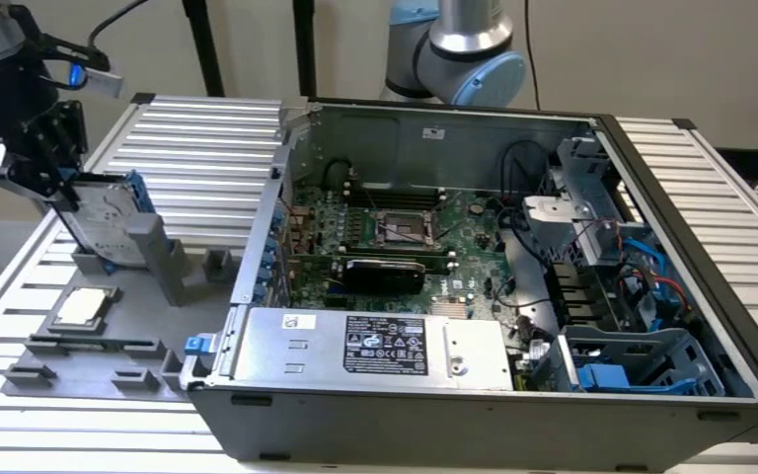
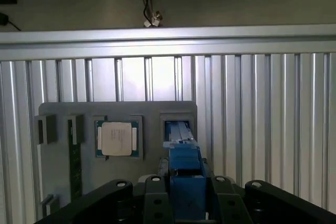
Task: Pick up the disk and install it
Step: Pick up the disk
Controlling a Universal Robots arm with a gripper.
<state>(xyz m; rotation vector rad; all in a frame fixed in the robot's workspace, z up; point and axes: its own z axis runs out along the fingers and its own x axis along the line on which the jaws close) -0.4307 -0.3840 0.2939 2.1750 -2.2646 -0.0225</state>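
At the upper left of the exterior view, the tool stands over a grey fixture plate. Its black fingers appear closed on either side of the disk. In the wrist view the blue carrier frame of the disk sits between the two fingers, pressed from both sides.

The disk stands upright on edge, with its lower end at the raised grey holder on the plate. Whether it has cleared the holder's slot cannot be told.

Just beside it on the same plate, at the left edge of the exterior view, lies a small square silver chip in its own recess. The plate rests on a ribbed aluminium tabletop.

The open computer case fills the centre and right of the exterior view, well apart from the disk. It shows a green motherboard, a silver power supply along the lower edge, and a drive bay with blue fittings at the lower right.

Progress: the grasp looks made, while the disk is not yet in the case, so installation remains undone.

Writing: the power supply's black label, the white sticker beside it and the chip's face all carry print, none of it legible.
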